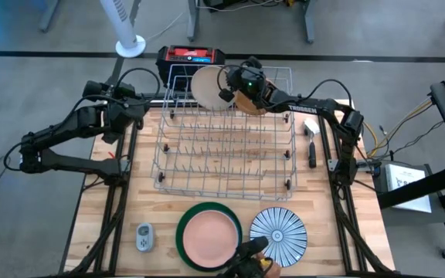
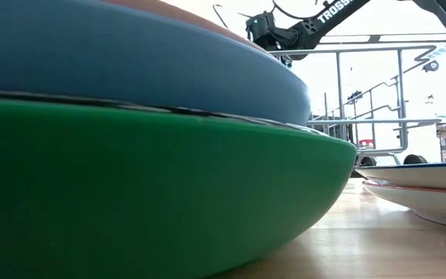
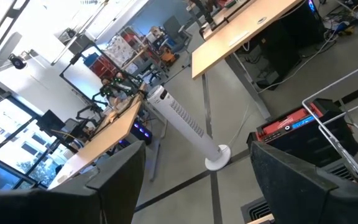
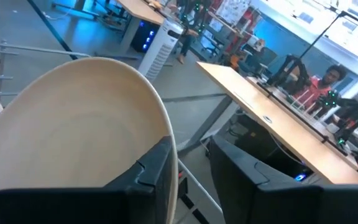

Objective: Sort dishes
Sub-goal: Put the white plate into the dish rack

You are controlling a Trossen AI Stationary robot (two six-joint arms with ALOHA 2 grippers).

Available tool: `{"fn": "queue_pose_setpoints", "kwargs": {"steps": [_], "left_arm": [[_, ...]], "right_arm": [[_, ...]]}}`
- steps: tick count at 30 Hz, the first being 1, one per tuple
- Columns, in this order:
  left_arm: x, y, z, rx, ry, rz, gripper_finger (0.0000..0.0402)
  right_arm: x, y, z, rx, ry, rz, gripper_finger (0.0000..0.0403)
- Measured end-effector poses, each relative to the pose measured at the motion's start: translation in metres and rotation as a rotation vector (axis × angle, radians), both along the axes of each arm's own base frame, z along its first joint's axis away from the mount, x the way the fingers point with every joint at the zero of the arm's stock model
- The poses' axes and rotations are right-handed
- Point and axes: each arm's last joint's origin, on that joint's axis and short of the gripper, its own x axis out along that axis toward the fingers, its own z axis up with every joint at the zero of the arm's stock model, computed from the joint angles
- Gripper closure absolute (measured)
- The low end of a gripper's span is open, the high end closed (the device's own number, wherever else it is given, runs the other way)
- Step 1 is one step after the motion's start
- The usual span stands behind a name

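A cream plate [image 1: 207, 86] [image 4: 73, 137] stands on edge in the far row of the silver wire rack [image 1: 226, 143]. My right gripper [image 1: 227, 88] [image 4: 191, 152] is level at the plate's rim and open, with one finger close beside the rim. A tan dish [image 1: 249, 103] shows just under that gripper. Near the front edge a pink plate [image 1: 209, 235] lies in a large green plate [image 1: 185, 245] [image 2: 130, 194]. A blue-white striped plate [image 1: 278, 230] lies to their right. My left gripper [image 1: 134, 108] [image 3: 197, 186] hangs open above the table's far left corner, touching nothing. My right gripper is open, with the cream plate's upper rim [image 4: 174, 163] between its fingers, beside the inner side of one finger [image 4: 151, 177]. I cannot tell whether that finger touches the rim. The fingers come level from the table's right side. The plate stands upright in the rack.
A small grey gadget [image 1: 144, 237] lies left of the green plate. A red and black box [image 1: 190, 55] sits behind the rack. Dark tools [image 1: 312, 143] lie right of the rack. Bare wood shows between the rack and the front plates.
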Motion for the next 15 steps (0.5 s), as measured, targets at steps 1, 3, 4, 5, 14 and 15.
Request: {"fn": "queue_pose_setpoints", "kwargs": {"steps": [1, 3, 4, 5, 14, 15], "left_arm": [[0.0, 0.0, 0.0, 0.0, 0.0, 0.0, 0.0122], [0.0, 0.0, 0.0, 0.0, 0.0, 0.0, 0.0122], [0.0, 0.0, 0.0, 0.0, 0.0, 0.0, 0.0122], [0.0, 0.0, 0.0, 0.0, 0.0, 0.0, 0.0122], [0.0, 0.0, 0.0, 0.0, 0.0, 0.0, 0.0122], [0.0, 0.0, 0.0, 0.0, 0.0, 0.0, 0.0122]], "right_arm": [[0.0, 0.0, 0.0003, 0.001, -0.004, 0.0, 0.0297], [0.0, 0.0, 0.0004, 0.006, -0.012, -0.002, 0.0288], [0.0, 0.0, 0.0004, 0.008, -0.015, -0.002, 0.0283], [0.0, 0.0, 0.0002, 0.01, -0.017, -0.003, 0.0277], [-0.0019, 0.0014, 0.0057, 0.014, -0.04, -0.004, 0.0225], [-0.0031, 0.0022, 0.0084, 0.018, -0.048, -0.005, 0.0222]]}}
